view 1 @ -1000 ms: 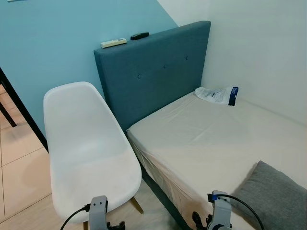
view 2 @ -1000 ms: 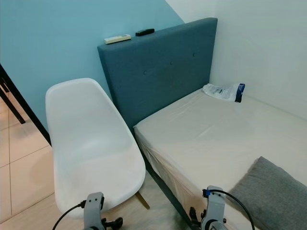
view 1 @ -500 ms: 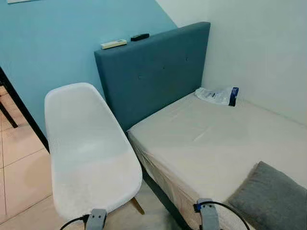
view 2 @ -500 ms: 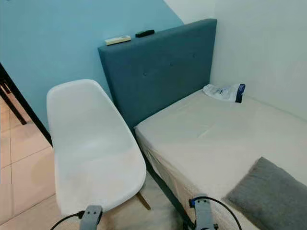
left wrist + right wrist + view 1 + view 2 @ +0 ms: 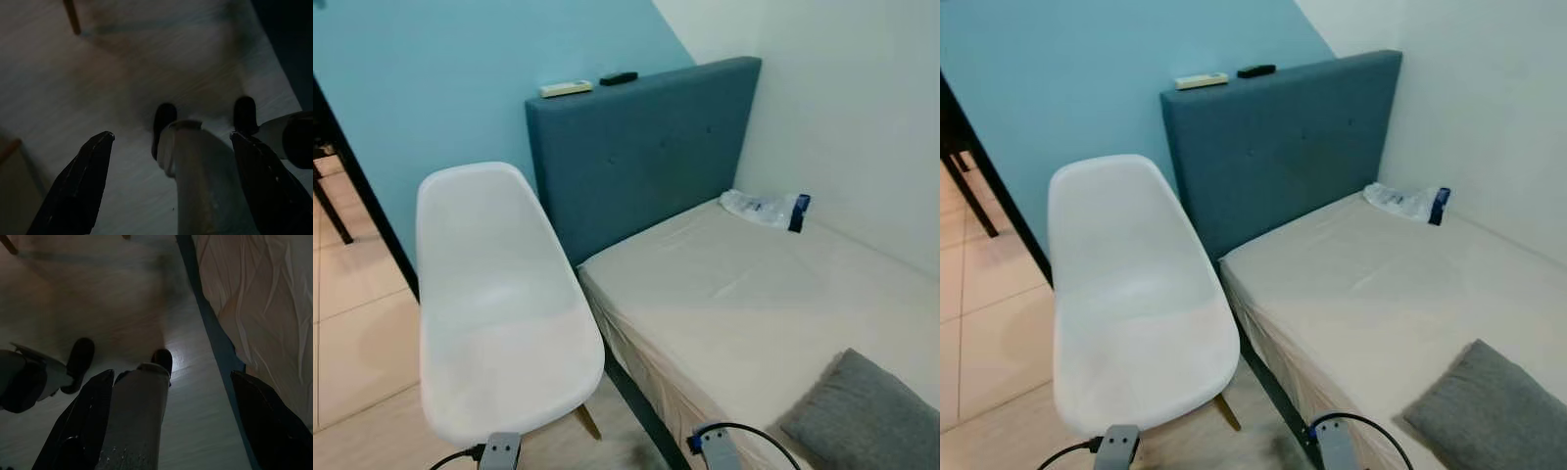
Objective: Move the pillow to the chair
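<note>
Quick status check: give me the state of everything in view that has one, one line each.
Pillow: lying on the bed, not gripped.
Chair: upright beside the bed, seat bare.
Bed: sheet on, slightly wrinkled.
Plastic bag: lying at the head of the bed.
Two remotes: resting on top of the headboard.
Left gripper: open, pointing at the floor.
Right gripper: open, pointing at the floor.

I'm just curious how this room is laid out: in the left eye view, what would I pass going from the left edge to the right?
Tiled floor → white chair → blue headboard → bed → plastic packet → grey pillow.
</note>
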You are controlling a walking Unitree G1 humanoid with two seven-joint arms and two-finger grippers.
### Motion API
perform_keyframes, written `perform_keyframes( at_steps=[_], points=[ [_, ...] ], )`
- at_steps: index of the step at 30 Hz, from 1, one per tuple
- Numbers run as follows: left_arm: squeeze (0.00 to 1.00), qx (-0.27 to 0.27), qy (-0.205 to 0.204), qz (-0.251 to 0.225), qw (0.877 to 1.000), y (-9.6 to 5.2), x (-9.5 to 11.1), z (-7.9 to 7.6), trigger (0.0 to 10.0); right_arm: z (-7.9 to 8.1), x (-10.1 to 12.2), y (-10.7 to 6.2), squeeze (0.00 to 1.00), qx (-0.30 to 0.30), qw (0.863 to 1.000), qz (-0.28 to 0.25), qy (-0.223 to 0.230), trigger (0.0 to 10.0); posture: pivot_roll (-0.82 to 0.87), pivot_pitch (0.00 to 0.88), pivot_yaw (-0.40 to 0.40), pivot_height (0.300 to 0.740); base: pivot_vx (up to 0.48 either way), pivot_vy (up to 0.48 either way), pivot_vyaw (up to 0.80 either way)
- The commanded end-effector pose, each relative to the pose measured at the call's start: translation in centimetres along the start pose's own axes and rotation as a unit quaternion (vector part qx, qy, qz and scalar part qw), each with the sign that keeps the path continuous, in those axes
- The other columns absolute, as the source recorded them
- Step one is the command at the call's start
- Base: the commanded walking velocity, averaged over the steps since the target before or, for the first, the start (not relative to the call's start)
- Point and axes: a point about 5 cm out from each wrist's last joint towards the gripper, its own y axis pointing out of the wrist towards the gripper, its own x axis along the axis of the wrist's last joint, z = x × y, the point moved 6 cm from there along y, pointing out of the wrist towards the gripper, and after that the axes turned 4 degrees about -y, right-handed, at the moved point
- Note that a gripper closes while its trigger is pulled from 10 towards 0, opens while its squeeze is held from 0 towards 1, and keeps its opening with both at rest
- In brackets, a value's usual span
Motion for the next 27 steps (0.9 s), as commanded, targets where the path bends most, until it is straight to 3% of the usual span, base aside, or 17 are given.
perform_keyframes(
  at_steps=[1, 7, 11, 19, 27],
  points=[
    [0.00, 0.007, -0.001, 0.004, 1.000, -0.1, -0.3, 0.5, 10.0, -0.1, -0.7, 0.0, 0.00, -0.003, 1.000, 0.010, 0.014, 10.0, 0.02, 0.000, -0.052, 0.740, 0.000, 0.000, 0.00],
    [0.00, -0.003, 0.033, 0.030, 0.999, -0.3, -2.0, 0.1, 10.0, -0.7, -2.4, -0.3, 0.00, 0.000, 0.999, 0.034, -0.035, 10.0, -0.01, 0.000, -0.042, 0.740, 0.000, 0.000, 0.00],
    [0.00, -0.002, 0.053, 0.028, 0.998, -0.2, -1.5, 0.3, 10.0, 0.5, -3.2, -0.3, 0.00, 0.022, 0.996, 0.041, -0.070, 10.0, -0.02, 0.000, -0.021, 0.740, 0.000, 0.000, 0.00],
    [0.00, -0.008, 0.071, 0.018, 0.997, 0.0, -0.2, 0.2, 10.0, 0.6, -4.4, -0.5, 0.00, 0.015, 0.998, 0.054, -0.040, 10.0, -0.03, 0.000, 0.000, 0.740, 0.000, 0.000, 0.00],
    [0.00, -0.020, 0.075, 0.033, 0.996, -0.1, -1.6, -0.7, 10.0, 0.4, -5.0, -0.6, 0.00, 0.016, 0.997, 0.059, -0.049, 10.0, -0.02, 0.000, -0.023, 0.740, 0.000, 0.000, 0.00]
  ],
)
